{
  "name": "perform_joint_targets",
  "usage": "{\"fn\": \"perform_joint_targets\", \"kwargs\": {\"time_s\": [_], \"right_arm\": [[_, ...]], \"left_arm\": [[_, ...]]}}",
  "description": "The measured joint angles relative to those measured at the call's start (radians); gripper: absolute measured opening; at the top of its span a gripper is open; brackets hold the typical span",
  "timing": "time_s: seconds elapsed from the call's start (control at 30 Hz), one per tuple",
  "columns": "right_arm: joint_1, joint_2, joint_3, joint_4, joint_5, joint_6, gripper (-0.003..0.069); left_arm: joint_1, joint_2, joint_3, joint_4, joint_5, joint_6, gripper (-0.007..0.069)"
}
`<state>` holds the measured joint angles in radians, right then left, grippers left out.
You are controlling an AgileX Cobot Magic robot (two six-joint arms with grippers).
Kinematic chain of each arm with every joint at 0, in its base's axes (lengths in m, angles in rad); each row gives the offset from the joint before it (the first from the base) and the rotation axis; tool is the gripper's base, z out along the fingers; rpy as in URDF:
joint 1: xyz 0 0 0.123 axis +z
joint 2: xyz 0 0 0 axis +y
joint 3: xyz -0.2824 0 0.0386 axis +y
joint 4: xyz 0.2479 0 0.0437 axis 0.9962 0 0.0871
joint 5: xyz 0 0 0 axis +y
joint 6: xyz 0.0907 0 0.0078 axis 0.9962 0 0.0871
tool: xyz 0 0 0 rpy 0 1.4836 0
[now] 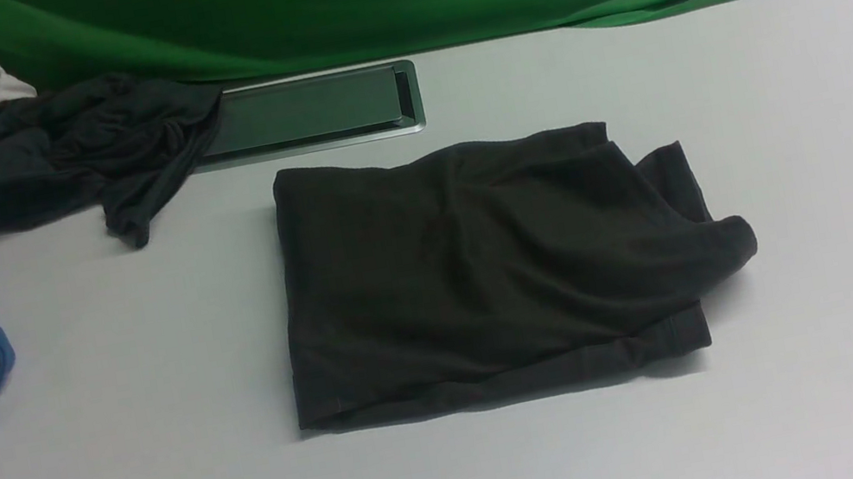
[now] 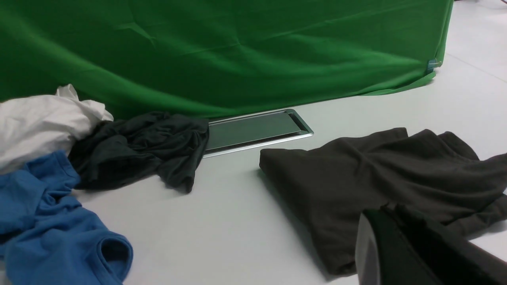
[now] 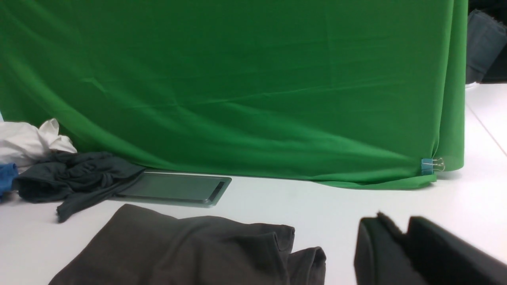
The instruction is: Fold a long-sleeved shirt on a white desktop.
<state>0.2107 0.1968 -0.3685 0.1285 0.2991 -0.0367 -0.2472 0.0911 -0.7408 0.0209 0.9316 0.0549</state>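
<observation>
On the worktop, folded long-sleeved shirt; left gripper pressed together, right gripper seemingly barely parted, both empty.

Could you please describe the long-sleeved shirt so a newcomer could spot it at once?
On the white desktop, just in front of the silver-framed cable hatch, lies the long-sleeved shirt. It is folded into a neat rectangle, unlike the crumpled dark, blue and white garments at far left.
</observation>
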Motion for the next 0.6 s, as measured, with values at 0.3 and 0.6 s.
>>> {"fn": "perform_joint_targets", "kwargs": {"time_s": [0.3,0.6], "right_arm": [[0.000,0.000,0.000,0.000,0.000,0.001,0.0119],[0.000,0.000,0.000,0.000,0.000,0.001,0.0133]], "left_arm": [[0.000,-0.001,0.092,0.034,-0.047,0.109,0.0018],[0.010,-0.005,0.433,0.113,-0.513,-0.036,0.0018]]}}
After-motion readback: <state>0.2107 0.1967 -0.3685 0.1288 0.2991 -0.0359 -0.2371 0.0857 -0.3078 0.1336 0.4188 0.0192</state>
